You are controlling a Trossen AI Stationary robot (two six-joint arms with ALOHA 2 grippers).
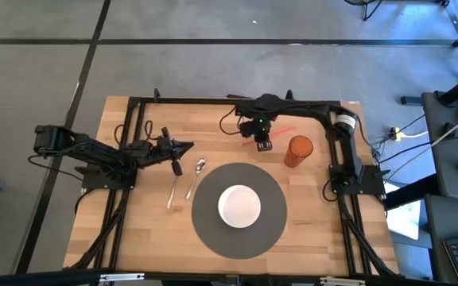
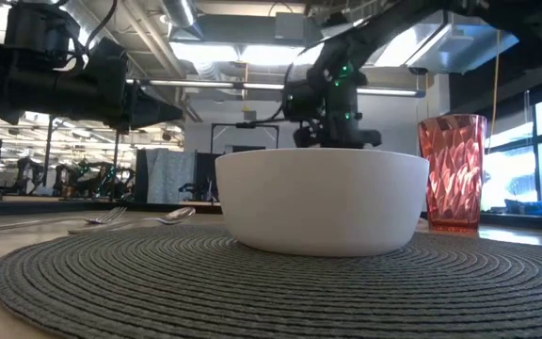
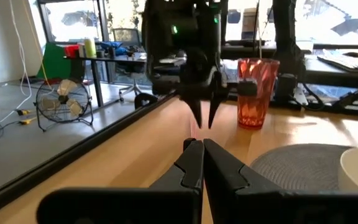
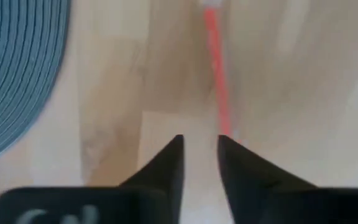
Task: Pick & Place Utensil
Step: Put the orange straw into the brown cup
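Note:
A thin red utensil (image 1: 283, 129) lies flat on the wooden table near its far edge, left of the red tumbler (image 1: 298, 151). My right gripper (image 1: 263, 144) points down at the utensil's middle, open with a narrow gap. In the right wrist view the red shaft (image 4: 215, 68) runs under one fingertip of my right gripper (image 4: 201, 140). A fork (image 1: 171, 192) and a spoon (image 1: 195, 178) lie flat left of the grey placemat (image 1: 273, 230), which carries a white bowl (image 1: 238, 206). My left gripper (image 1: 184, 147) hovers shut above the fork and spoon. My right gripper comes from above, pointing down, its fingers set over the red utensil's middle. One fingertip (image 4: 229, 146) covers part of the shaft. Whether it touches the utensil, I cannot tell.
The red tumbler (image 2: 451, 174) stands upright just right of my right gripper. The bowl (image 2: 321, 201) sits in the middle of the round placemat (image 2: 158, 282). Black frame rails (image 1: 213, 101) run along the table's far edge and sides. Bare wood shows at the near left corner.

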